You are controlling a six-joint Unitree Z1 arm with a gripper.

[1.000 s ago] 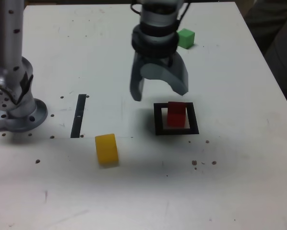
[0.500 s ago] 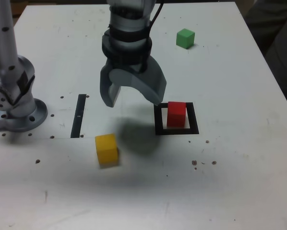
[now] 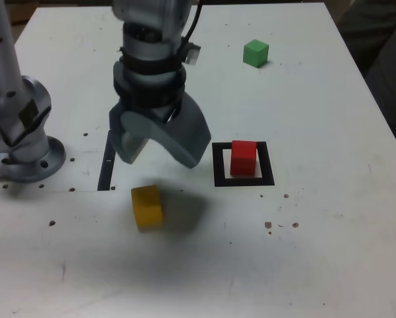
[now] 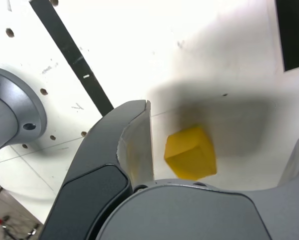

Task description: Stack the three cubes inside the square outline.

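Hanging above the white table (image 3: 330, 225), the gripper (image 3: 163, 142) has its mouth wide, with nothing in it. In the exterior view, the top of the arm is cut off, and the gripper covers the upper part of the black strip (image 3: 106, 169). The wrist view shows only a corner of the black square outline (image 3: 267, 164), and the round metal base (image 3: 29, 162) is cut off there too. The green cube (image 3: 255, 53) and the red cube (image 3: 243, 158) do not show in the wrist view.

The yellow cube (image 3: 147, 207) is dull and smooth, with flat sides, and a soft shadow lies next to it. The gripper's fingers (image 4: 139, 145) are gray and curved, with paler insides. The table has little dark holes and thin lines.

The red cube sits inside the outline, with pale floor around it. The yellow cube is on the table between the strip and the outline, nearer the front. The green cube is well apart, near the table's far edge, with lots of bare table around it.
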